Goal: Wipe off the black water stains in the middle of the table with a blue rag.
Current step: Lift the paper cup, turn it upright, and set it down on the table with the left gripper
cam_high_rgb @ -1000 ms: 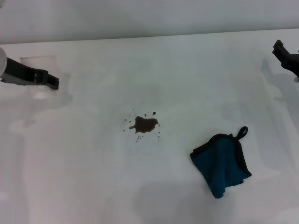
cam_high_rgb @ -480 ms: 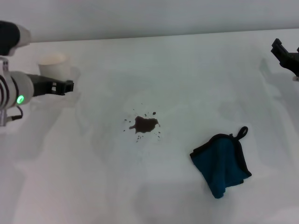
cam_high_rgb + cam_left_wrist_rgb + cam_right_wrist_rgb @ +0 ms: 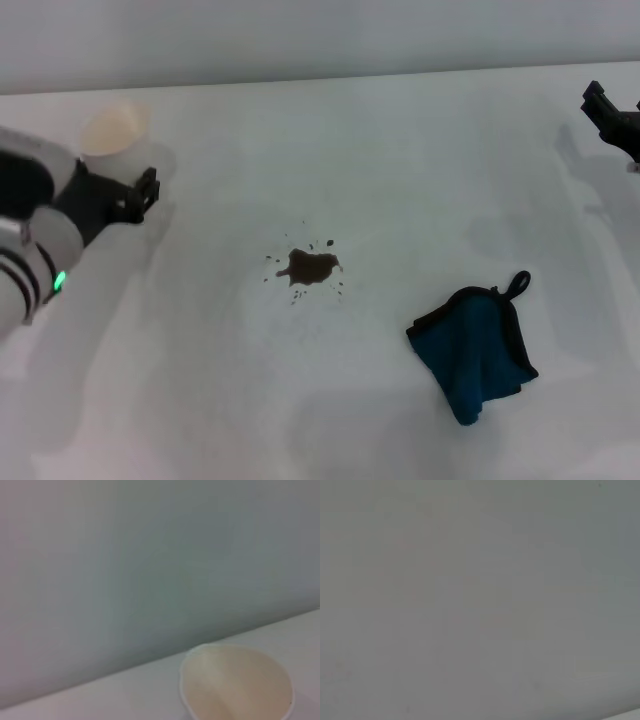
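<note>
From the head camera you have the whole table [image 3: 400,130] in front of you: the black water stains [image 3: 308,267] sit near its middle, a dark blotch with tiny dots scattered round it, and the blue rag [image 3: 475,345] lies crumpled on the surface to the right of them and a little nearer to you, apart from the blotch, with its small black loop pointing toward the far side. Your left gripper [image 3: 143,192] is over the left part of the table, at a paper cup [image 3: 114,129] near the far left edge; you can see its dark fingertips, but you cannot tell from here whether they are apart or together. Your right gripper [image 3: 610,112] shows only as a dark tip at the right edge of the head view, well away from the rag and the stains, and its fingers cannot be judged either. The left wrist camera gives you what the head view does not: the cup [image 3: 237,686] seen close, its open mouth and pale inside, with the wall behind the table edge. The right wrist camera shows you only a plain grey surface, nothing of the rag or the stains.
</note>
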Available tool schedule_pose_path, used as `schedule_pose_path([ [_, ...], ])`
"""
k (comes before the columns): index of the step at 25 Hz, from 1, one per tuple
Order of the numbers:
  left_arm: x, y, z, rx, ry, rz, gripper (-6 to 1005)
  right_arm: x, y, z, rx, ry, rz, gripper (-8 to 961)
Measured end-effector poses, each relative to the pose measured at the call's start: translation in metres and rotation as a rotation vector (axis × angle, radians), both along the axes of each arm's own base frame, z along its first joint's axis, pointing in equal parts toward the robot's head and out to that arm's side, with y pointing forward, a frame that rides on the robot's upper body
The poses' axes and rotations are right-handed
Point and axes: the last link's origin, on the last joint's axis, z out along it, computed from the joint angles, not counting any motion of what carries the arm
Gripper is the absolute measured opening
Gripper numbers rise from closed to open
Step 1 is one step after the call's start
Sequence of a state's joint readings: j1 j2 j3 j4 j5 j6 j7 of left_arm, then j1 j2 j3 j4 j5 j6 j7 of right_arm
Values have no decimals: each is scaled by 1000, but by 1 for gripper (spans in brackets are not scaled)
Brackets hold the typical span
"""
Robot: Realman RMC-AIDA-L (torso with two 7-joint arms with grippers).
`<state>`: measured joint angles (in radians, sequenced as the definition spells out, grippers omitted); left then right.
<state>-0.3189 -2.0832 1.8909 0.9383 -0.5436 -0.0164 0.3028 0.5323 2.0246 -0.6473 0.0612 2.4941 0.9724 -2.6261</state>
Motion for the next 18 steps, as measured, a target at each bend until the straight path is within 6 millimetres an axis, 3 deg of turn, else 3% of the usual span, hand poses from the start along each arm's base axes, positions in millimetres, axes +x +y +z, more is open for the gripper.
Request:
schedule_pose_path([
  [7, -17, -27, -16, 130, -11, -146, 605, -2, 2, 1, 5, -2, 8, 853],
  [18, -44, -36, -19, 159, -72, -90, 606, -9, 10, 2, 6, -3, 28, 853],
])
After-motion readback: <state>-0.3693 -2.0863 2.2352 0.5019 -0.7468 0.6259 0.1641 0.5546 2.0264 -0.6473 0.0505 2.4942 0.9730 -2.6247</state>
